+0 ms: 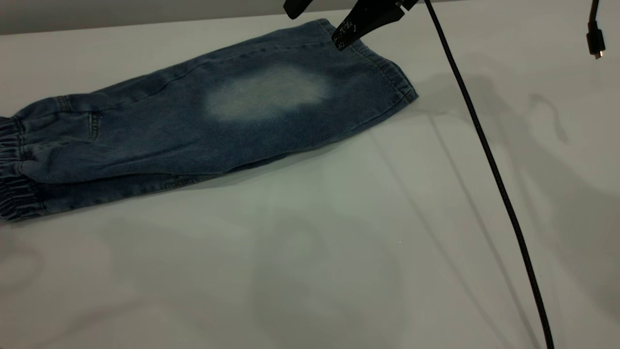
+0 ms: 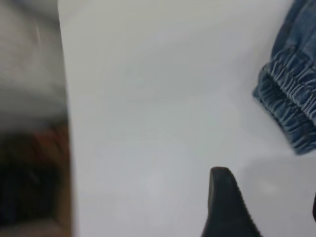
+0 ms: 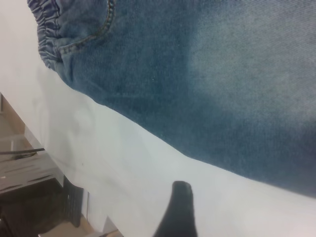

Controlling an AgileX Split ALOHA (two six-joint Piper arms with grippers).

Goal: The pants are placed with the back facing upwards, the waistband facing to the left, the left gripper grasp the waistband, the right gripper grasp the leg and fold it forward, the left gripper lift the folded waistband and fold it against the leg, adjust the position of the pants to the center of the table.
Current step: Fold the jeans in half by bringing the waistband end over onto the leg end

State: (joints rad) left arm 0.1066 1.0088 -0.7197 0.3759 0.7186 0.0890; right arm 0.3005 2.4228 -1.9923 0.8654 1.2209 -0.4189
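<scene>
The pants (image 1: 193, 126) lie folded lengthwise on the table (image 1: 339, 242), running diagonally. The ruched waistband (image 1: 12, 169) is at the far left, and the leg (image 1: 271, 92) with its pale oval patch lies on top, its hem at the upper right. My right gripper (image 1: 315, 30) hovers open well above the table beside the middle of the pants and holds nothing. One of its fingers (image 3: 180, 207) shows over bare table beside the denim (image 3: 222, 84). My left gripper (image 2: 266, 195) is open over bare table, a short way from the waistband (image 2: 291, 108), and is out of the exterior view.
A black cable (image 1: 489, 160) hangs across the right side of the table from top to bottom. A small plug (image 1: 595, 41) dangles at the top right. The table edge (image 2: 64, 123) runs close by in the left wrist view, with the floor beyond.
</scene>
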